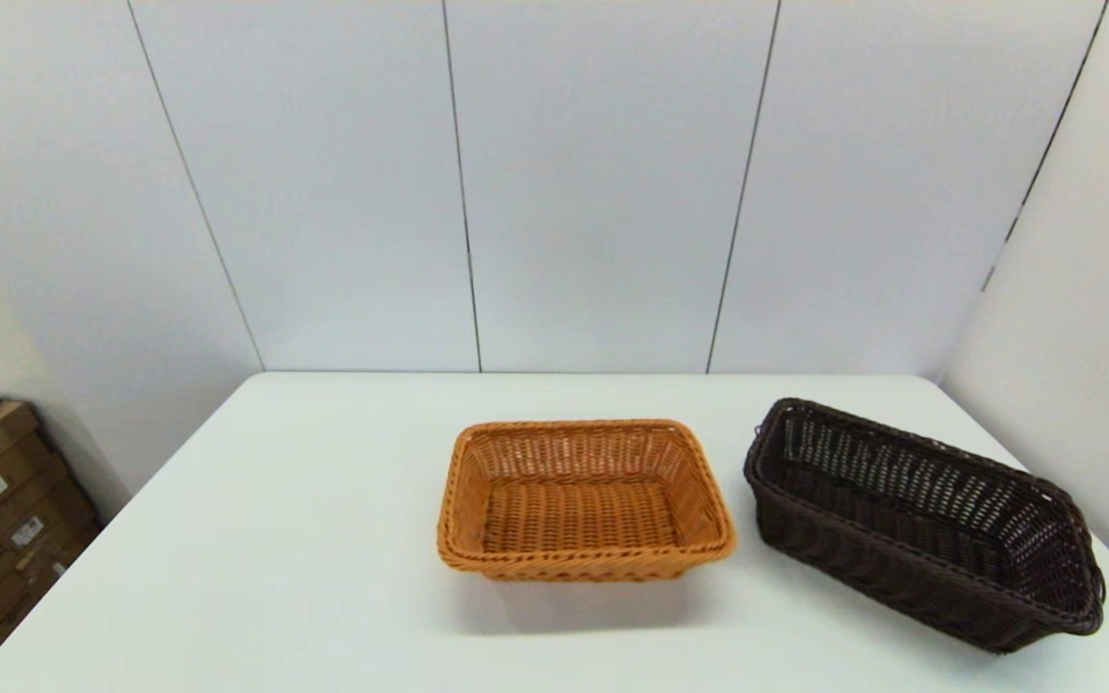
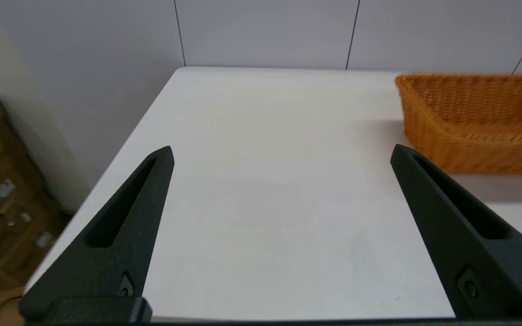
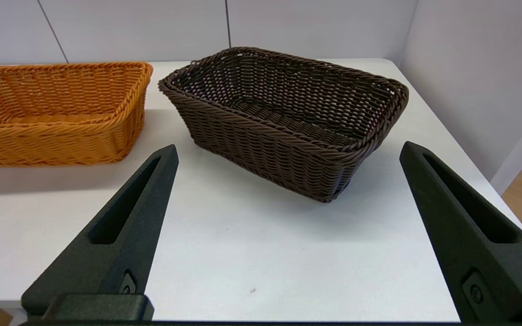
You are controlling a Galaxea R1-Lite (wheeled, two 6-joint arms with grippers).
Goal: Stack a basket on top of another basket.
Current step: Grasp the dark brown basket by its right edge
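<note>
Baskets, two, woven, on white table; landmark for all places is the tan basket, which sits upright, empty, mid-table. Dark basket: on the robot's right of the tan basket, just beside it but not touching, turned at an angle to it, near the table's right edge, also empty and resting on its base. Right gripper: well above the near table edge, on the dark-basket side of the tan basket, fingers spread wide, holding nothing, the dark basket's near long wall straight ahead between them. Left gripper: on the far side of the tan basket from the dark one, fingers likewise wide apart and empty, only bare table ahead; judged idle. Neither arm shows in the head view. Step in hand, by judgement: none begun, stacking not yet started. Next move likely calls for the right gripper to advance, pinch the dark basket's braided rim, lift clear, square it to the tan basket and lower it inside.
</note>
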